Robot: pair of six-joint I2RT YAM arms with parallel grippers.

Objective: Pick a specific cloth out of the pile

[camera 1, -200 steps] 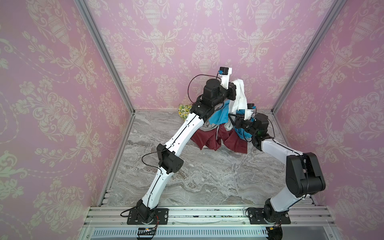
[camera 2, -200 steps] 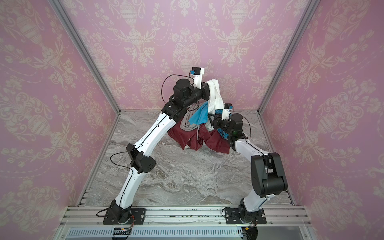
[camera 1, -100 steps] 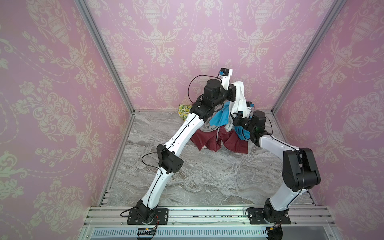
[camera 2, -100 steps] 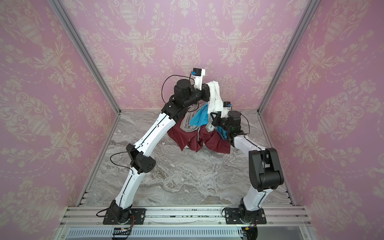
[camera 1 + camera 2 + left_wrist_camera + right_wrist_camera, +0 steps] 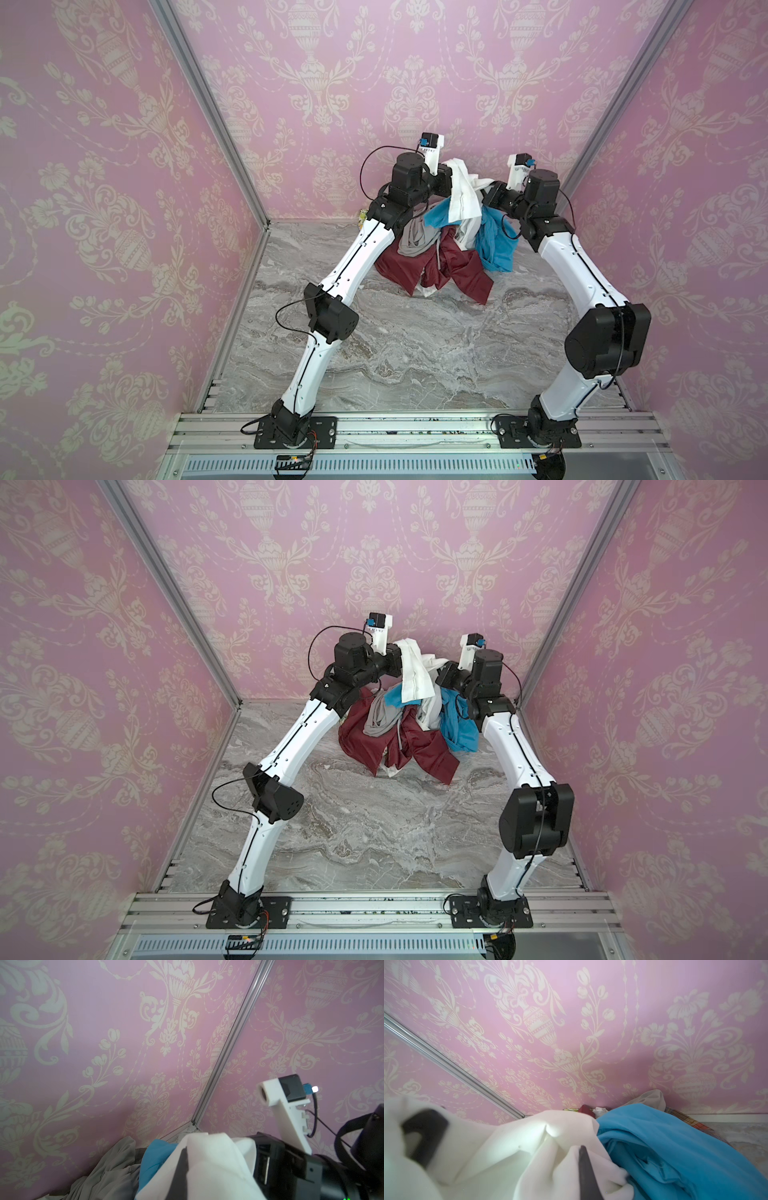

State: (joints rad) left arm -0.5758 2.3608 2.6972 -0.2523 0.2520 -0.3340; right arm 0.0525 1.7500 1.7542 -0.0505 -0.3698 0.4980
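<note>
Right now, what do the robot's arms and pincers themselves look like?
The left arm and right arm have smooth white curved shells with blocky black joints. Thin black cables loop outside both arms. Each wrist bears a white bracket with a small black camera and blue plug. The left pincer and right pincer show dark, slim fingers.
</note>
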